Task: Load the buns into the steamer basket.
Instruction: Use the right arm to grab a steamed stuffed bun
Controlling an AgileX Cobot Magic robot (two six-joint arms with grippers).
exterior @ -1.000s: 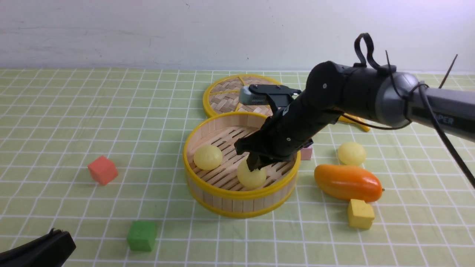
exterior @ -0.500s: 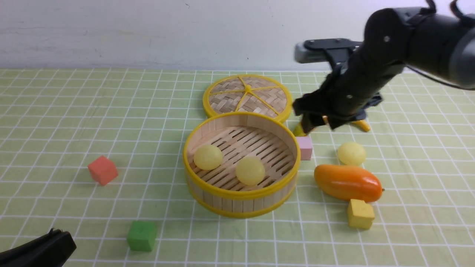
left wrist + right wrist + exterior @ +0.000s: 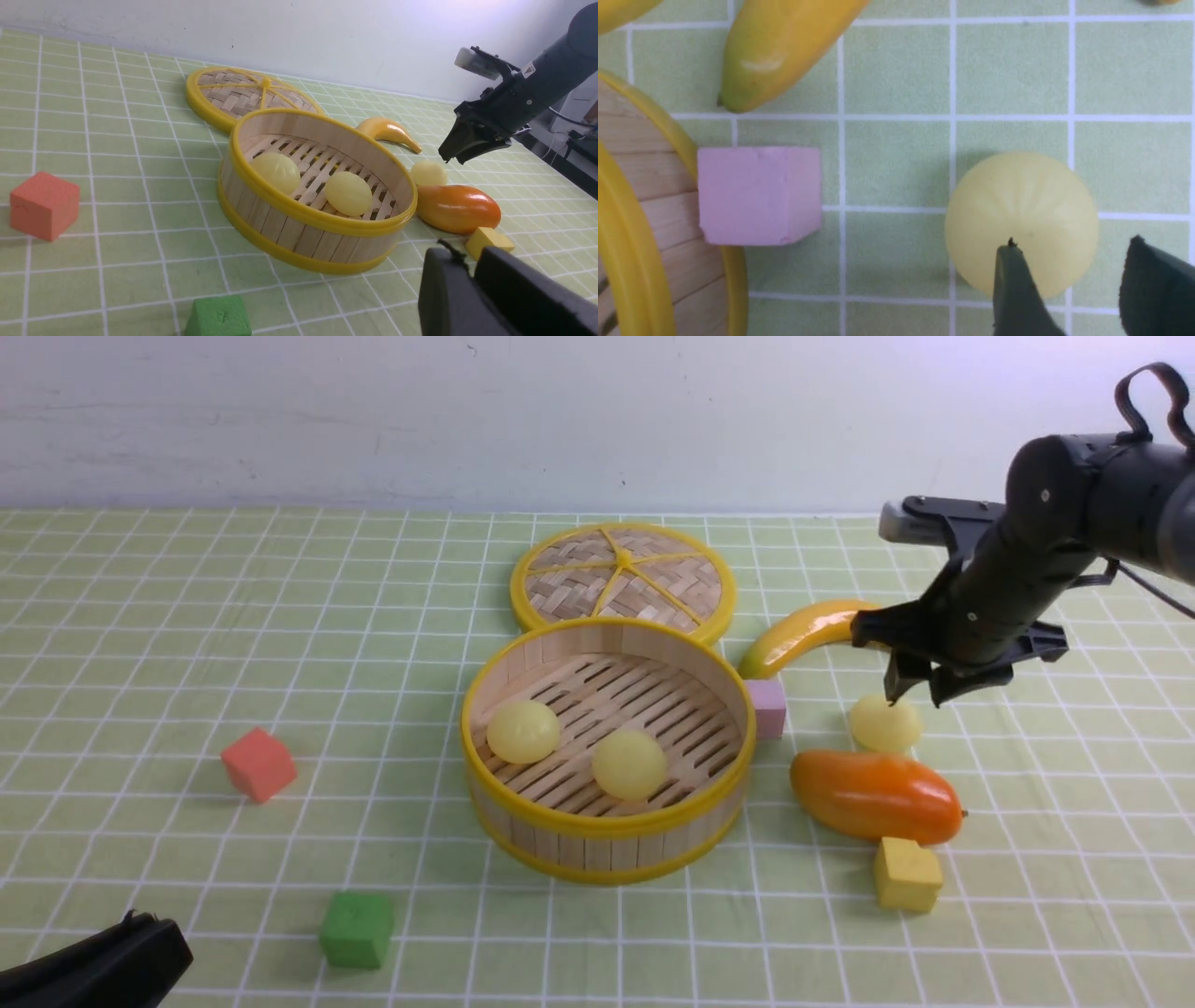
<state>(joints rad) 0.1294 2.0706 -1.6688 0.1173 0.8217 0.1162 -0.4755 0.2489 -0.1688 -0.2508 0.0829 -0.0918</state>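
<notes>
- A second ago the right claw [image 3: 915,693] was down inside the steamer basket [image 3: 607,829], at the second bun [image 3: 630,764]. Half a second ago it was raised near the lid [image 3: 623,581]. Now it hangs over the third bun [image 3: 884,724], fingers apart and holding nothing.
- The first bun [image 3: 524,731] and the second bun have not moved. They lie on the slatted floor at about 9 and 6 o'clock.
- The third bun is also unmoved, on the table [image 3: 187,616] outside the basket at about 3 o'clock from it, and at 12 o'clock from the mango [image 3: 876,796].
- The banana [image 3: 803,630], partly hidden by the arm before, now shows all but its right end, at about 2 o'clock from the basket.
- The right wrist view shows the gap of the right claw [image 3: 1083,289]. One fingertip is over the third bun [image 3: 1020,210] and the other is past its edge. The pink cube [image 3: 759,196] sits against the basket wall.
- The left wrist view shows from the side that the right claw [image 3: 455,156] is slightly above the third bun [image 3: 429,173], not touching it.
- The left claw [image 3: 472,266] is a dark mass at the frame's edge, and I cannot tell whether its fingers are apart or together.
</notes>
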